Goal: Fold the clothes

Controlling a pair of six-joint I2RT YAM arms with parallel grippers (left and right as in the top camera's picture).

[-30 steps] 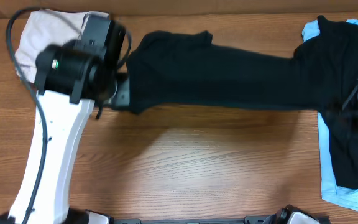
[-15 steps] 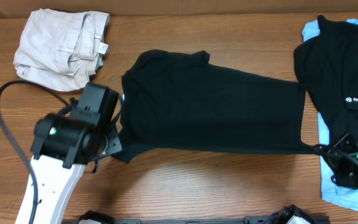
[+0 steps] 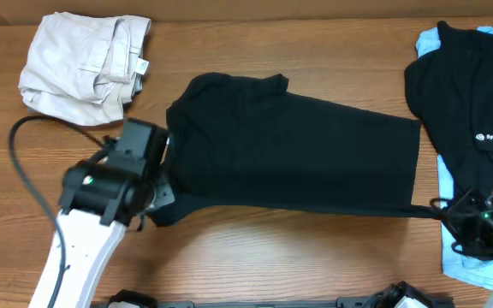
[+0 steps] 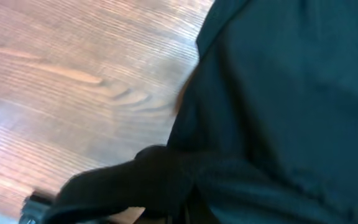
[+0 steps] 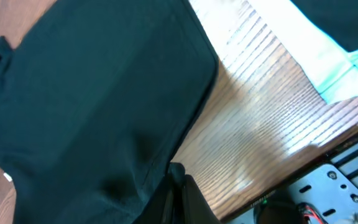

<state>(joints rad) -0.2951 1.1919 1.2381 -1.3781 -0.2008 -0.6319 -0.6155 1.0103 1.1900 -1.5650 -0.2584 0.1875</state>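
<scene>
Watch the lower edge of the T-shirt (image 3: 289, 150), which lies spread at centre frame on the table (image 3: 272, 257). That edge is drawn taut between both grippers. I judge that if you pull unevenly, a corner could slip free or the body could bunch. At lower right the hem runs close to the logo shirt (image 3: 465, 94) and the blue garment (image 3: 469, 267), so a wide sweep may drag those. Your left gripper (image 3: 156, 204), lower left, looks clamped on the near corner, though dark cloth hides its tips. Your right gripper (image 3: 448, 210) is closed, pinching the opposite hem corner.
</scene>
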